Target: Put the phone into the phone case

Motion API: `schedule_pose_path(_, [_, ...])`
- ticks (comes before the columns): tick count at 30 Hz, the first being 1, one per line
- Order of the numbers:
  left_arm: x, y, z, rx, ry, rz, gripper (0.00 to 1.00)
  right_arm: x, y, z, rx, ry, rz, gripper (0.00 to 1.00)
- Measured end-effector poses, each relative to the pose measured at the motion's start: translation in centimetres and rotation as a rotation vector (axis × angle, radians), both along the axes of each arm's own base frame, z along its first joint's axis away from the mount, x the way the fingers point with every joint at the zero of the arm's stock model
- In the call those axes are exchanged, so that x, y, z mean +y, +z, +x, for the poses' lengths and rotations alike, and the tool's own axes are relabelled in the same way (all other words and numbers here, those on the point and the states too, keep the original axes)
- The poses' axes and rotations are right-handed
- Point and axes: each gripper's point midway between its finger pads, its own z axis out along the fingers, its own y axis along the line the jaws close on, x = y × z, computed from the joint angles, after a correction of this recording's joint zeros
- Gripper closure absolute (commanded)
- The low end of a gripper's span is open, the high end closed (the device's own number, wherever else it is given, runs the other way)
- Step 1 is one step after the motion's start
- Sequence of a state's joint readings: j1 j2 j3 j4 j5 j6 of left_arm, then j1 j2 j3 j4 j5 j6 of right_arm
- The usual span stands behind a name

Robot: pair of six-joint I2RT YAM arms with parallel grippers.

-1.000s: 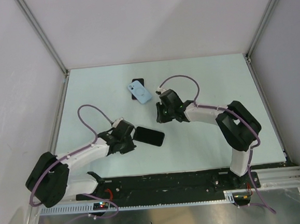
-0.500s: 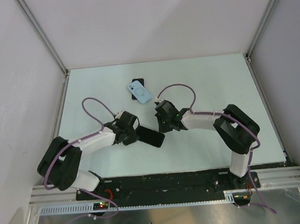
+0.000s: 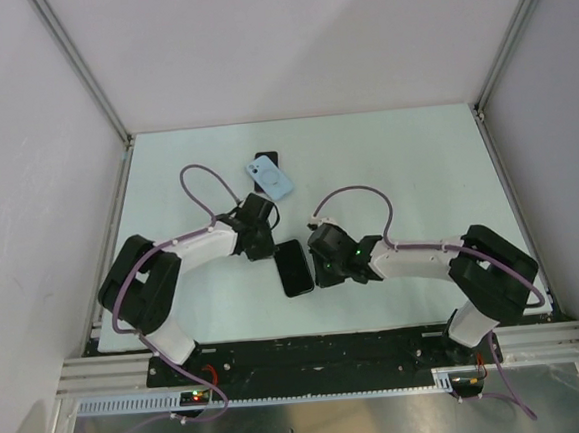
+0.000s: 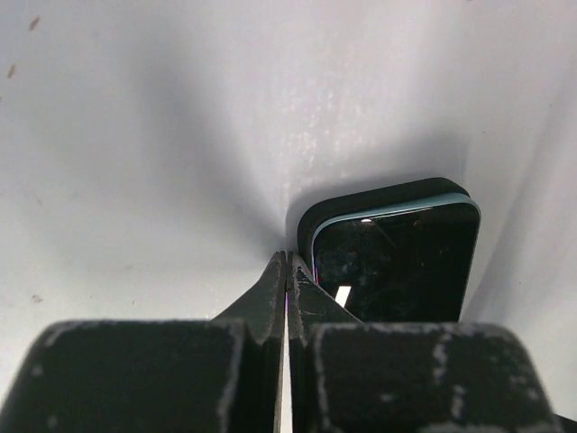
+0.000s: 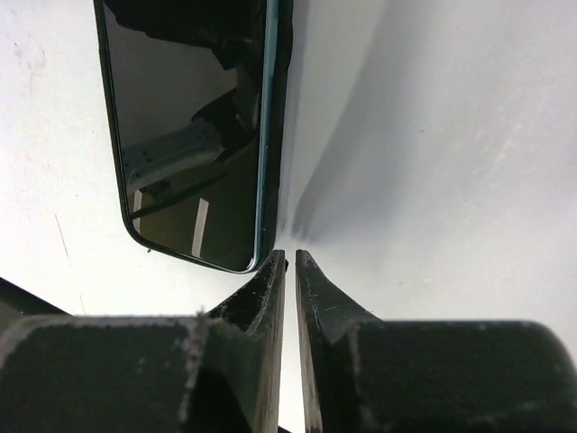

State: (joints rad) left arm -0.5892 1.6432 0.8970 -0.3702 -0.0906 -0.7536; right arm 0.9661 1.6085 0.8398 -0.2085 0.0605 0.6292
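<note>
Left tool (image 4: 287, 271) and right tool (image 5: 290, 260), both closed and empty, flank the phone (image 3: 294, 268) on the tabletop (image 3: 395, 158); case (image 3: 274, 180) nearby.

From the top view, the phone (image 3: 294, 267) lies flat on the table (image 3: 416, 166), just below the middle of the frame, its long side running nearly up and down. The left gripper (image 3: 264, 241) sits just beside the phone's upper-left corner, and the right gripper (image 3: 319, 264) sits just beside its right edge, so the phone lies between the two. The phone case (image 3: 273, 180) lies higher up, near the centre top, apart from the phone, with a flat item (image 3: 266, 159) poking out from under its far end.

In the left wrist view, the phone (image 4: 397, 262) fills the lower right, just right of the left gripper (image 4: 287, 273). In the right wrist view, the phone (image 5: 194, 135) lies upper left, its near corner just beside the right gripper (image 5: 290, 263).
</note>
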Motion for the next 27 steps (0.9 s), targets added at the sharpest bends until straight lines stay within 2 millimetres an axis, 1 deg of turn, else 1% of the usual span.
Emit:
schedule_pose_path(2, [-0.3,0.1,0.1,0.000,-0.026,-0.006,0.99,-0.4,0.6,0.5,-0.006,-0.024,0.010,0.80])
schedule_pose_path(3, [-0.5,0.1,0.1,-0.001,-0.037,-0.010,0.98,-0.6,1.0,0.9,-0.012,-0.037,0.016,0.76])
schedule_pose_path(6, [-1.0,0.4,0.3,-0.008,-0.073,-0.028,0.97,-1.5,2.7,2.9,-0.047,-0.096,0.059,0.65])
schedule_pose_path(8, [-1.4,0.7,0.3,-0.011,-0.099,-0.044,0.96,-2.2,3.8,4.6,-0.075,-0.136,0.089,0.61])
schedule_pose_path(11, [-2.2,0.9,0.5,-0.013,-0.134,-0.066,0.96,-2.6,5.0,7.2,-0.110,-0.173,0.107,0.60])
schedule_pose_path(16, [-2.9,0.7,0.6,-0.002,-0.167,-0.079,0.96,-1.1,6.0,10.2,-0.143,-0.174,0.129,0.62])
schedule_pose_path(18, [-3.2,0.5,0.6,0.004,-0.179,-0.084,0.96,-0.8,5.8,10.9,-0.148,-0.173,0.125,0.63])
schedule_pose_path(20, [-3.4,0.4,0.7,0.008,-0.188,-0.085,0.97,-0.8,5.0,11.2,-0.138,-0.174,0.109,0.65])
schedule_pose_path(27, [-4.3,0.1,0.6,0.012,-0.209,-0.095,0.99,-1.1,1.7,11.2,-0.084,-0.174,0.047,0.72])
